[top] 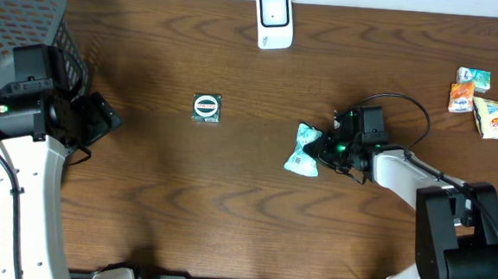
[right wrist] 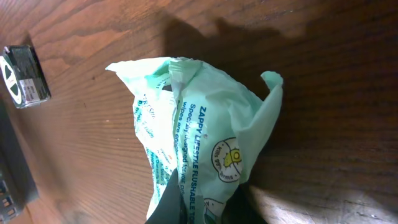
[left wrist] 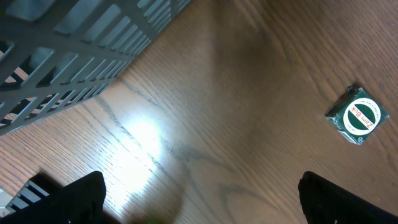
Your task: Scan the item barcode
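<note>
A crumpled pale-green wipes packet (top: 302,150) lies on the wooden table right of centre. My right gripper (top: 323,147) is shut on its right end. In the right wrist view the packet (right wrist: 199,124) fills the middle, and its film is pinched between the dark fingers of the gripper (right wrist: 202,208) at the bottom edge. A white barcode scanner (top: 274,20) stands at the far edge of the table. My left gripper (top: 105,118) hovers open at the left with nothing between its fingers (left wrist: 81,199).
A small dark-green box with a round label (top: 207,107) lies left of the packet, also visible from the left wrist (left wrist: 356,116) and the right wrist (right wrist: 23,76). A grey mesh basket (top: 23,13) fills the far-left corner. Snack packets (top: 493,107) lie at the far right.
</note>
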Controlling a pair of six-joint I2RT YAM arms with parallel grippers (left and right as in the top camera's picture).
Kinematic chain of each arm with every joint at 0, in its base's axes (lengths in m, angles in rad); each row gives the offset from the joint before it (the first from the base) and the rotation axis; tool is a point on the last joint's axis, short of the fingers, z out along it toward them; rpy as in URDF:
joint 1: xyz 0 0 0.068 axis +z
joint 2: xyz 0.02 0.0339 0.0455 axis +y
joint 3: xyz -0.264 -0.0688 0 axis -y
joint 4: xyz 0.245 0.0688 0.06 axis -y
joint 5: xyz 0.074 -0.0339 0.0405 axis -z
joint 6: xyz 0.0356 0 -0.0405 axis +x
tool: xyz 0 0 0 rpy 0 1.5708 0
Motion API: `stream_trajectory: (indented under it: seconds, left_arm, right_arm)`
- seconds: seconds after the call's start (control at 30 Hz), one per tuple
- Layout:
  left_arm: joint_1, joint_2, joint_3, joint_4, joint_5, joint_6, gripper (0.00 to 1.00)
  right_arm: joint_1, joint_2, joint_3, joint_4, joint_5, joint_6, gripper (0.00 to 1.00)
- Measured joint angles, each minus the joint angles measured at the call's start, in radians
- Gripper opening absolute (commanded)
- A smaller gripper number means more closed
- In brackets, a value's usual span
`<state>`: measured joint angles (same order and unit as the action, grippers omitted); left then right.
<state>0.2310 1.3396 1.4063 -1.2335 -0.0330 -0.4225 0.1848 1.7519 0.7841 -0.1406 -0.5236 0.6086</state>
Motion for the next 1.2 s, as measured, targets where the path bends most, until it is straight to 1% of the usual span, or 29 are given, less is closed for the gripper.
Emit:
stream_trajectory:
  seconds: [0.2, 0.33, 0.53, 0.67, 0.97, 1.2]
  left_arm:
    - [0.0, 0.0, 0.0, 0.0, 0.0, 0.0, 0.98]
    - [0.0, 0.0, 0.0, 0.0, 0.0, 0.0, 0.98]
    - [0.0, 0.0, 0.0, 0.0, 0.0, 0.0, 0.98]
    - [0.0, 0.0, 0.0, 0.0, 0.0, 0.0, 0.98]
    - [0.0, 0.0, 0.0, 0.0, 0.0, 0.0, 0.98]
    - [0.0, 0.0, 0.0, 0.0, 0.0, 0.0, 0.97]
  right_arm:
    - [-0.005, -0.009, 0.006, -0.059, -0.054, -0.01, 0.01]
    - [-0.004, -0.057, 0.016, -0.077, -0.095, -0.018, 0.01]
    - [-0.003, -0.185, 0.135, -0.062, -0.18, -0.023, 0.01]
    - [0.008, -0.232, 0.217, -0.03, -0.252, -0.025, 0.01]
    - [0.09, -0.244, 0.333, -0.027, -0.333, -0.085, 0.01]
    - [0.101, -0.244, 0.385, -0.047, -0.335, -0.087, 0.01]
